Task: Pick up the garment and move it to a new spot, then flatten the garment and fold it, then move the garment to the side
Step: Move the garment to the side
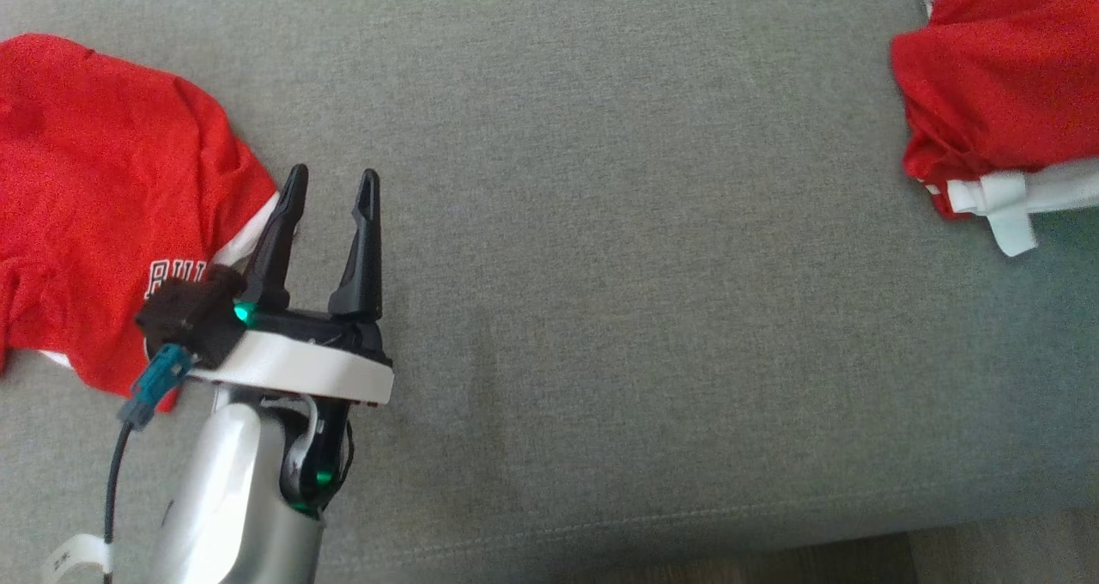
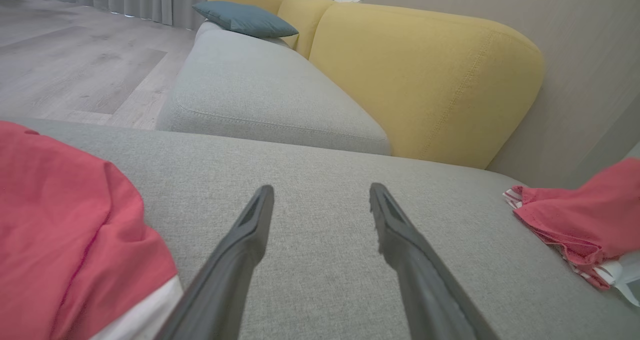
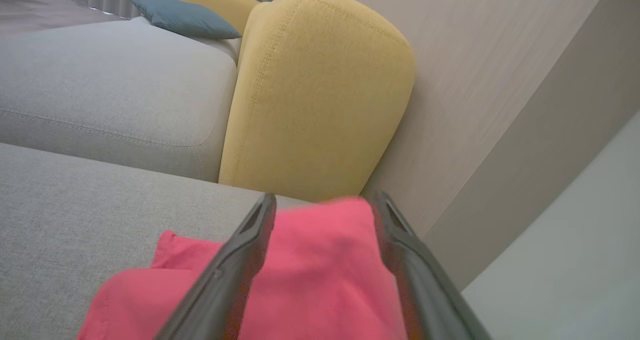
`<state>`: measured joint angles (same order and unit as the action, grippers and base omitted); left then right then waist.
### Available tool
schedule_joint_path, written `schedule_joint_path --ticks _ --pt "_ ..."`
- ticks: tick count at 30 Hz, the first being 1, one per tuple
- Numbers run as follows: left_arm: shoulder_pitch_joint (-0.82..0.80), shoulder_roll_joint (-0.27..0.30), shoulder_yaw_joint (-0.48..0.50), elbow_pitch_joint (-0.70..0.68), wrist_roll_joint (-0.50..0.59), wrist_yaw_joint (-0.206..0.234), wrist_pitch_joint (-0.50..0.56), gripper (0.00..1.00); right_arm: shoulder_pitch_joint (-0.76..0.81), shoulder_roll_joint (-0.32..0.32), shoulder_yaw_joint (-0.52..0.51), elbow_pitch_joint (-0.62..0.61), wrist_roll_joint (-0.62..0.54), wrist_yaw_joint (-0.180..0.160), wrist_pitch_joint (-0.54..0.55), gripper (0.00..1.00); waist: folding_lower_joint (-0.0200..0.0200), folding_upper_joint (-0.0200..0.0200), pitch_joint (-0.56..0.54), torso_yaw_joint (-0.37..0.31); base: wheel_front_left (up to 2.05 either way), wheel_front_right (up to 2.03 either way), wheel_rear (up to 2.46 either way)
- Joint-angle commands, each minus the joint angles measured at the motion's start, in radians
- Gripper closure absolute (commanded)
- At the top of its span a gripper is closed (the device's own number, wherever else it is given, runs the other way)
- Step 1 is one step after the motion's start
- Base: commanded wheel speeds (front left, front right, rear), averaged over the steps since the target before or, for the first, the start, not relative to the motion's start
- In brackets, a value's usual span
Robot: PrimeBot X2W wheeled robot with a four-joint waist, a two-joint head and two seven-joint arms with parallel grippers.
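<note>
A folded red garment (image 1: 987,77) with white trim lies at the far right of the grey sofa seat (image 1: 644,266), and it also appears in the left wrist view (image 2: 585,220). My right gripper (image 3: 324,196) hovers over that garment (image 3: 310,275), fingers spread apart, with the cloth lying between and under them. A second red shirt (image 1: 94,189) with white lettering lies spread at the left, seen too from the left wrist (image 2: 55,220). Beside its right edge my left gripper (image 1: 334,174) is open and empty, its fingers (image 2: 250,240) pointing across bare seat.
A yellow backrest (image 2: 425,80) rises behind the seat, close behind the folded garment (image 3: 315,90). A blue cushion (image 2: 245,19) lies on the further grey seat. The seat's front edge meets wooden floor (image 1: 816,562). A beige wall stands to the right.
</note>
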<state>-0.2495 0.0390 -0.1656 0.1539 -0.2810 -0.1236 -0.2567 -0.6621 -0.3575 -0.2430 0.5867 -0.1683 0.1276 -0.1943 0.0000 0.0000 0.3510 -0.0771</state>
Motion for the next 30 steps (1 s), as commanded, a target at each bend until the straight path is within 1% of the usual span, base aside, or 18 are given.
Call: schedule_joint_path --ticks 1,4,8,9,12,16,20,23,28,30 --pt "-0.026 0.011 0.031 -0.029 0.012 -0.004 -0.005 0.00 0.013 -0.015 0.014 -0.050 0.011 0.003 0.000 0.00 0.0000 0.0000 -0.003 0.000 0.00 0.00 0.00" --pt "-0.023 0.011 0.029 -0.021 0.010 -0.004 -0.005 0.00 0.017 -0.005 0.025 -0.069 0.018 0.003 -0.002 0.00 0.0000 0.0000 -0.016 0.003 0.00 0.00 0.00" --pt "-0.015 0.011 0.028 -0.013 0.003 -0.005 -0.005 0.00 0.028 0.033 0.050 -0.099 0.036 0.003 -0.011 0.00 0.0000 0.0000 -0.047 0.011 0.00 0.00 0.00" --pt "-0.015 0.011 0.028 -0.013 0.003 -0.005 -0.005 0.00 0.028 0.033 0.050 -0.099 0.036 0.003 -0.011 0.00 0.0000 0.0000 -0.047 0.011 0.00 0.00 0.00" --pt "-0.005 0.011 0.032 -0.013 -0.003 -0.002 -0.005 0.00 0.046 0.080 0.087 -0.119 0.054 0.003 -0.019 0.00 0.0000 0.0000 -0.081 0.017 0.00 0.00 0.00" --pt "0.013 0.011 0.043 -0.017 -0.009 0.002 -0.005 0.00 0.087 0.158 0.148 -0.144 0.084 0.003 -0.034 0.00 0.0000 0.0000 -0.134 0.027 0.00 0.00 0.00" --pt "0.041 0.011 0.057 -0.024 -0.017 0.010 -0.005 0.00 0.151 0.239 0.193 -0.165 0.112 0.003 -0.049 0.00 0.0000 0.0000 -0.195 0.036 0.00 0.00 0.00" --pt "0.068 0.011 0.066 -0.031 -0.023 0.017 -0.005 0.00 0.212 0.280 0.212 -0.188 0.122 0.003 -0.058 0.00 0.0000 0.0000 -0.239 0.042 0.00 0.00 0.00" --pt "0.116 0.011 0.067 -0.038 -0.029 0.023 -0.005 0.00 0.340 0.305 0.246 -0.253 0.104 0.003 -0.066 0.00 0.0000 0.0000 -0.293 0.050 0.00 0.00 0.00" --pt "0.137 0.011 0.063 -0.041 -0.029 0.024 -0.005 0.00 0.398 0.306 0.272 -0.291 0.142 0.003 -0.067 0.00 0.0000 0.0000 -0.310 0.053 0.00 0.00 0.00"
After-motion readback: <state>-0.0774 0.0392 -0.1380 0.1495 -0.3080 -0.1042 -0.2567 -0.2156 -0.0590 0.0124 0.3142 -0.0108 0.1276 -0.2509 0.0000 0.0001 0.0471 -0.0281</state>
